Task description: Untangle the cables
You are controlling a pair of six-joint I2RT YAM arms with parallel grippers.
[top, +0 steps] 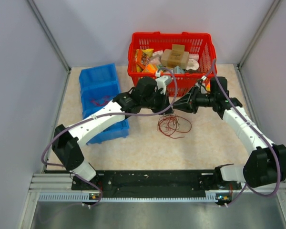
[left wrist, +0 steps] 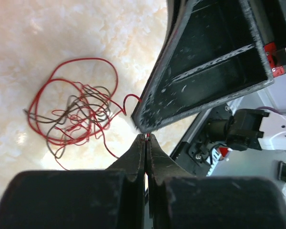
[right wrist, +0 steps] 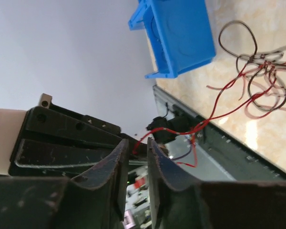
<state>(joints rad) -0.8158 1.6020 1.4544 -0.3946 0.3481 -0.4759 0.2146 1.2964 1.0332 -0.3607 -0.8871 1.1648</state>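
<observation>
The cables [top: 174, 125] lie as a loose tangle of thin red and dark wires on the beige table, just in front of both grippers. In the left wrist view the cables [left wrist: 76, 114] spread out on the left. My left gripper [left wrist: 148, 137] is shut, with a strand of red wire pinched at its tips. The right gripper's black finger [left wrist: 200, 71] is right against those tips. In the right wrist view one red strand runs from the cables [right wrist: 257, 81] to my right gripper [right wrist: 139, 145]. Its jaws stand slightly apart, and the wire end sits loose in the gap. From above, the left gripper [top: 168, 109] and right gripper [top: 177, 106] meet tip to tip.
A red basket [top: 207, 52] full of packets stands just behind the grippers. A blue bin [top: 100, 83] holding a few red wires sits at the left, partly under the left arm, and shows as the blue bin [right wrist: 181, 33] in the right wrist view. Grey walls close in both sides.
</observation>
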